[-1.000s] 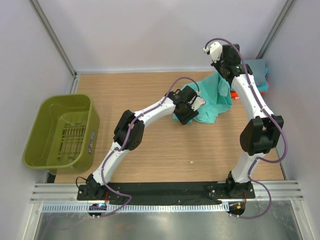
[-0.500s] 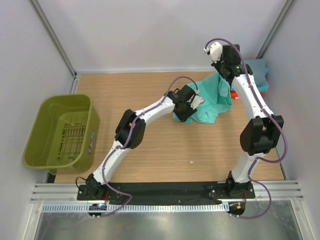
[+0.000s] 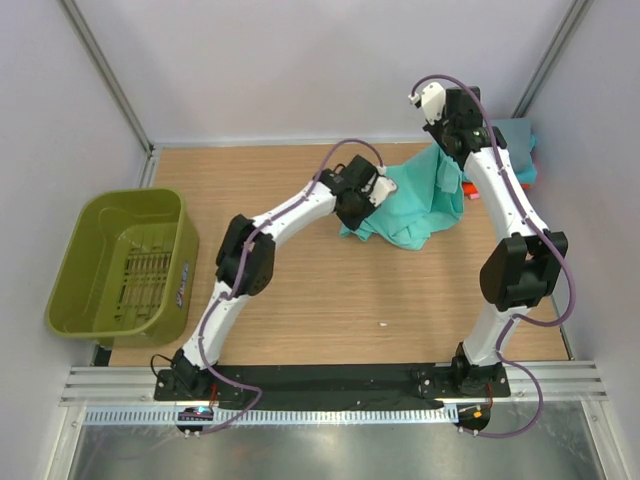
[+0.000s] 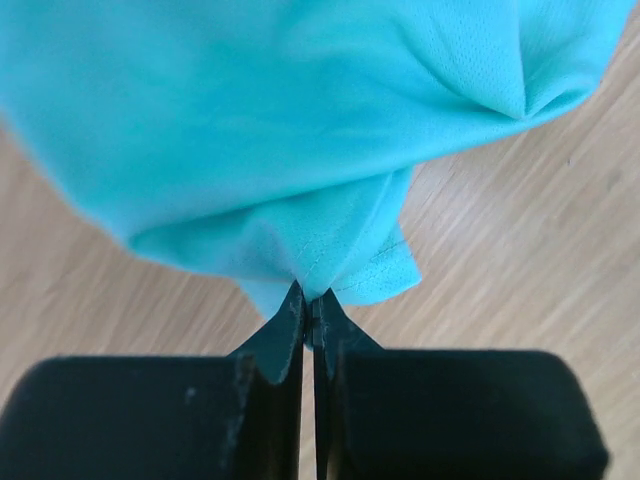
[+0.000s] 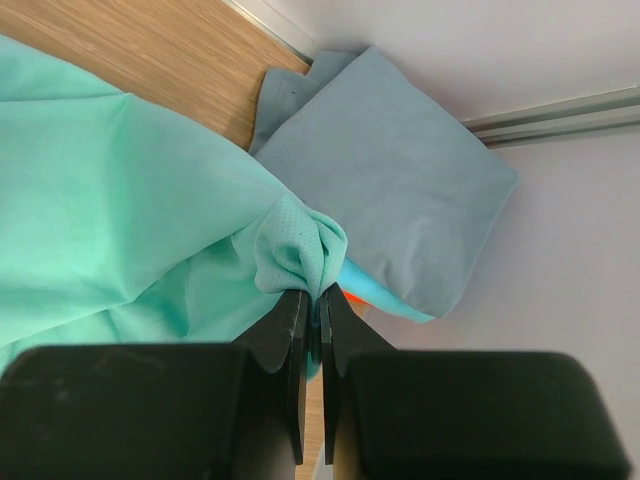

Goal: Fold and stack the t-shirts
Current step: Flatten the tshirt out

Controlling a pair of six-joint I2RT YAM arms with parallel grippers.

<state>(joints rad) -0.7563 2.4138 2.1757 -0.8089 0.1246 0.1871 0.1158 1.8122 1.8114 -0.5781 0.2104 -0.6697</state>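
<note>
A mint green t-shirt (image 3: 420, 195) hangs bunched between both arms over the back right of the table. My left gripper (image 4: 310, 305) is shut on a hem of this t-shirt (image 4: 300, 130), lifted off the wood. My right gripper (image 5: 312, 298) is raised high and shut on another bunched edge of the same t-shirt (image 5: 120, 200). Behind it, in the back right corner, lies a folded stack: a slate grey t-shirt (image 5: 400, 170) on top, a cyan one (image 5: 385, 290) under it and an orange-red sliver (image 5: 352, 294) below. The stack (image 3: 518, 140) also shows from above.
An olive-green plastic basket (image 3: 125, 262) sits at the table's left edge with nothing in it. White walls and metal frame rails close in the back and the right side. Bare wood tabletop (image 3: 330, 300) stretches across the middle and front.
My left gripper closed on the mint t-shirt's edge and moved up and to the left, pulling the cloth with it. The right arm has held still.
</note>
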